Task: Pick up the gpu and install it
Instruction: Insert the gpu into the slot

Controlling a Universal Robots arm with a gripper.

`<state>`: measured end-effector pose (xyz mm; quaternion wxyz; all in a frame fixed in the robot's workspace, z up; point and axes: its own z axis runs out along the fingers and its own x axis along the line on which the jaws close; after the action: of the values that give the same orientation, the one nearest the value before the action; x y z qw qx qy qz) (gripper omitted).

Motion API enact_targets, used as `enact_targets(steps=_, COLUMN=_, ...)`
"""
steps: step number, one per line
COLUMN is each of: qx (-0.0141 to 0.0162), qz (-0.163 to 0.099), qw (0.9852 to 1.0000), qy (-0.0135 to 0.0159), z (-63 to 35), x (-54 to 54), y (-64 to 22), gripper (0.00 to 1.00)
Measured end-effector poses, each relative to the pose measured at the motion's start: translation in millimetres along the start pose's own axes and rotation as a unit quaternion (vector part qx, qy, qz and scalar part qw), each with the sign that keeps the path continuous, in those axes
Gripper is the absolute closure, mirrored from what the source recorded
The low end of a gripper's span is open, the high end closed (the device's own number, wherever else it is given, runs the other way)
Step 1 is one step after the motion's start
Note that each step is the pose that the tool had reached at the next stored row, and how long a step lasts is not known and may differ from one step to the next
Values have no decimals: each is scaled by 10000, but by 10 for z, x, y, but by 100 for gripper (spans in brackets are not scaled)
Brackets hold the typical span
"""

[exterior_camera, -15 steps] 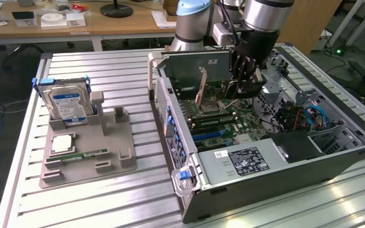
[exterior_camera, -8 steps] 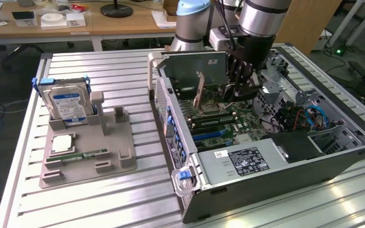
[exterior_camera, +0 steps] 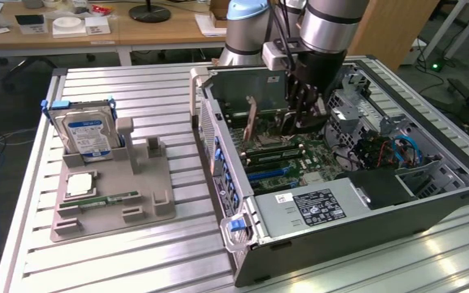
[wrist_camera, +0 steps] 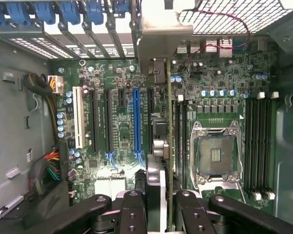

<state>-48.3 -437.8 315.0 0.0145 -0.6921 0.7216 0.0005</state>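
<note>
The gpu (wrist_camera: pixel 169 122) appears edge-on in the wrist view as a thin dark green card, its metal bracket (wrist_camera: pixel 158 29) toward the case's slot openings. My gripper (wrist_camera: pixel 158 201) is shut on it, with black fingers (wrist_camera: pixel 132 209) on either side of the card and its small heatsink. The card hangs upright over the motherboard (wrist_camera: pixel 117 87), beside the blue slot (wrist_camera: pixel 137 119) and a black slot. Whether it touches a slot I cannot tell. In the exterior view the gripper (exterior_camera: pixel 293 122) reaches down into the open computer case (exterior_camera: pixel 381 226), with the gpu (exterior_camera: pixel 251 122) at its tip.
An empty CPU socket (wrist_camera: pixel 216 156) and memory slots (wrist_camera: pixel 261 141) lie beside the card. Cables (wrist_camera: pixel 51 163) bunch at one case wall. On the exterior view's left, a grey fixture (exterior_camera: pixel 149 195) holds a hard drive (exterior_camera: pixel 88 137) and a memory stick (exterior_camera: pixel 104 200). The power supply (exterior_camera: pixel 312 207) fills the case's near end.
</note>
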Motion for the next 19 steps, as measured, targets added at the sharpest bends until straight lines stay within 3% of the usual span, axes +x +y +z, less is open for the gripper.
enact_targets(steps=9, qx=0, qz=0, qw=10000, qy=0, z=84, x=11, y=5, gripper=72)
enact_targets(steps=19, qx=-1, qz=0, qw=10000, qy=1, z=153, x=39, y=65, gripper=72)
